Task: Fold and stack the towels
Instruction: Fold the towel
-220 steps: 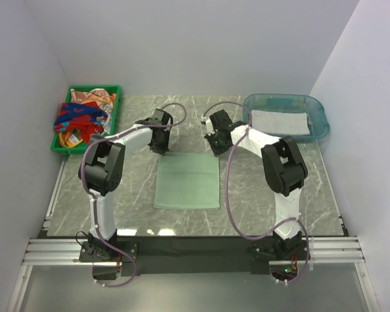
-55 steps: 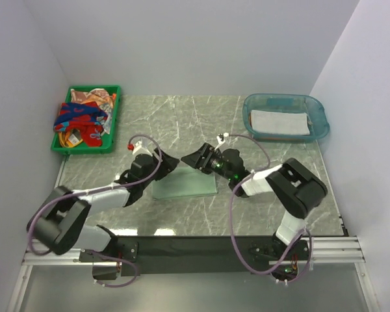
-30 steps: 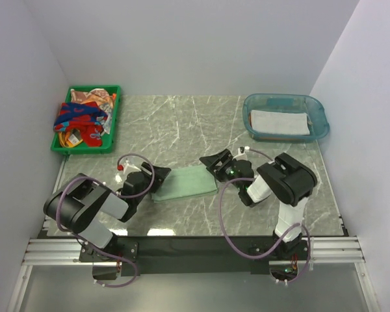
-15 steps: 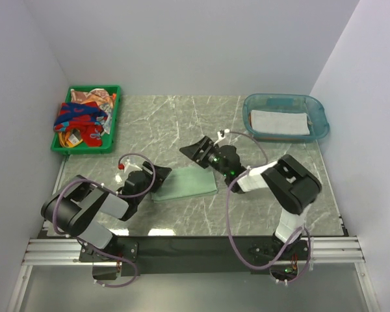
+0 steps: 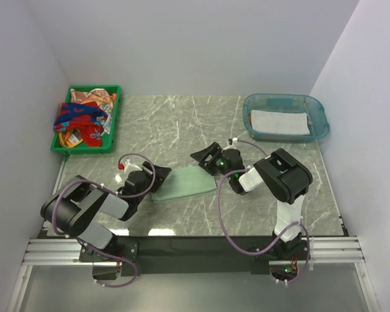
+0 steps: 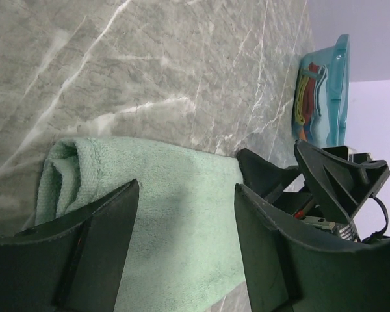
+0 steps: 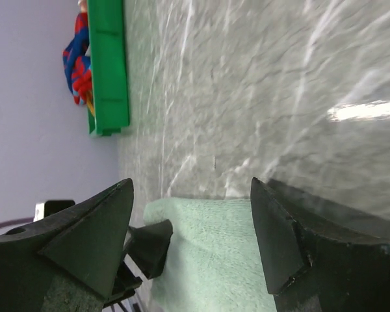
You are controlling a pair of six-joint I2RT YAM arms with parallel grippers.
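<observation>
Locate the sage green towel (image 5: 185, 184) on the marble table (image 5: 182, 123), near the front centre. It lies flat, folded into a strip, with its long side running left to right and slightly skewed. In the left wrist view one end shows a thick, rounded fold.

The red towel with blue lettering (image 5: 81, 117) lies crumpled in the green tray (image 5: 84, 149), between the orange towel (image 5: 73, 138) and the tan patterned towel (image 5: 94, 96).

The whitish towel (image 5: 279, 121) lies folded flat in the clear blue tub (image 5: 322, 120).
</observation>
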